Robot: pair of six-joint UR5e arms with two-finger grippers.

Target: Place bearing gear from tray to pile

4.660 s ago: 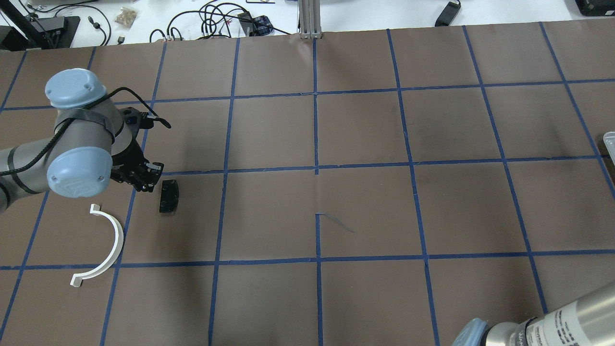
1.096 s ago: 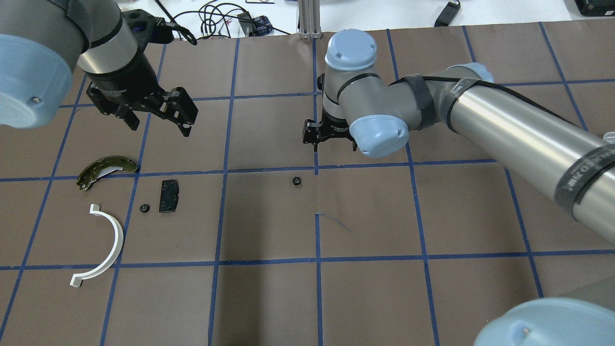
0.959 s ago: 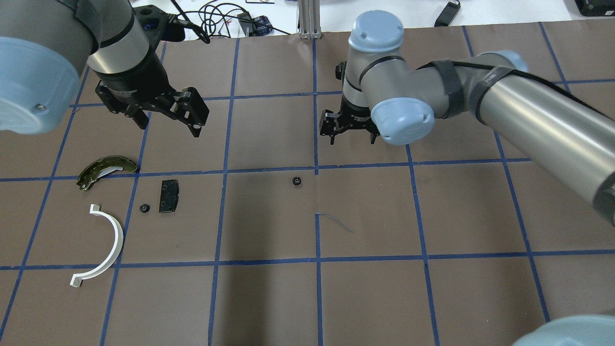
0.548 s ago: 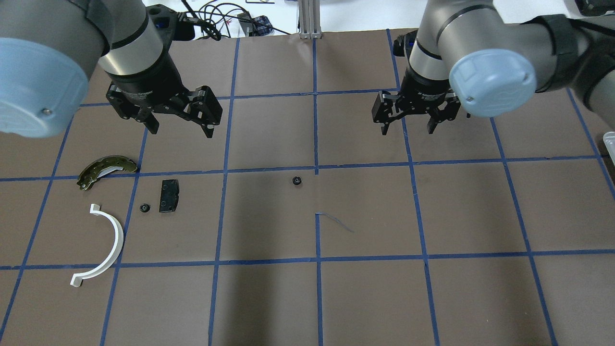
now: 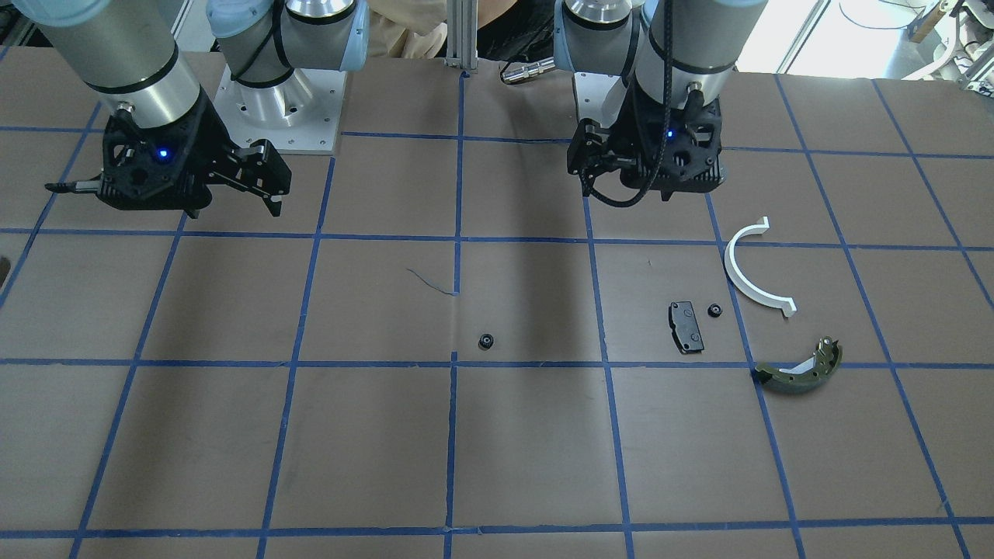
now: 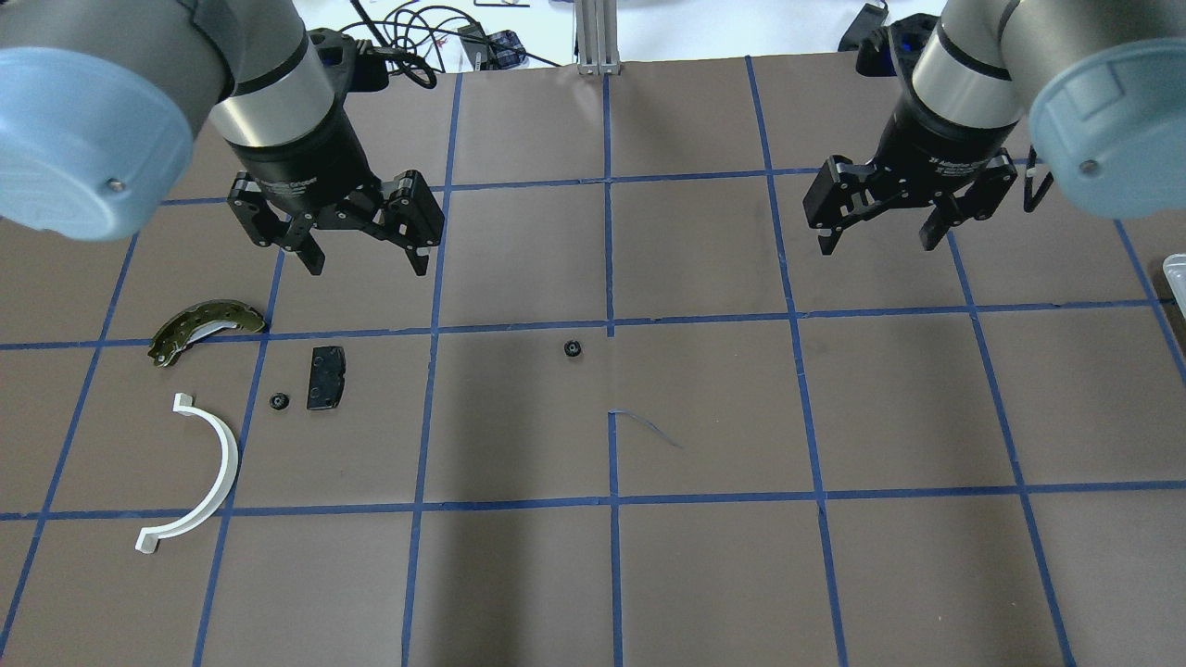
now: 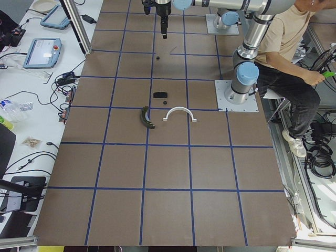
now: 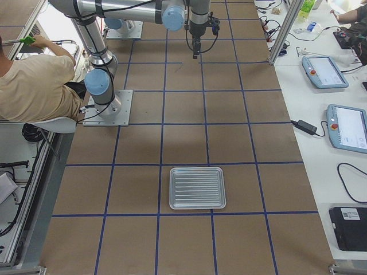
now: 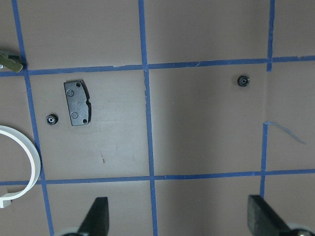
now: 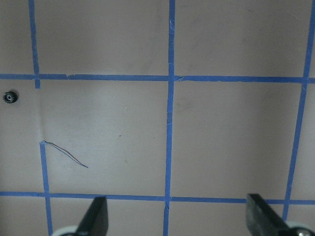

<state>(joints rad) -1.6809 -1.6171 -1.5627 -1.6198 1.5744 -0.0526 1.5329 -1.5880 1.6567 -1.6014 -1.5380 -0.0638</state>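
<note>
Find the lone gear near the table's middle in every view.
Front-facing: lone gear, centre.
Overhead: centre, below-left of the tape crossing.
Exterior left: tiny dot, top.
Exterior right: too small to tell.
Left wrist: upper right.
Right wrist: left edge.
Shared landmark: peeled tape curl nearby.

There's your tray (image 8: 197, 188), ribbed silver, lying flat on the bench (image 8: 252, 143). Beyond the tray, toward the robot's side, the right arm's base (image 8: 106, 109) sits bolted down, with a seated person (image 8: 43, 86) in beige just past it. Far beyond the tray hangs the right gripper (image 8: 195, 52), pointing down, too small to read its jaws. Two teach pendants (image 8: 324, 71) lie on the white desk (image 8: 318, 172), opposite side of the tray.
</note>
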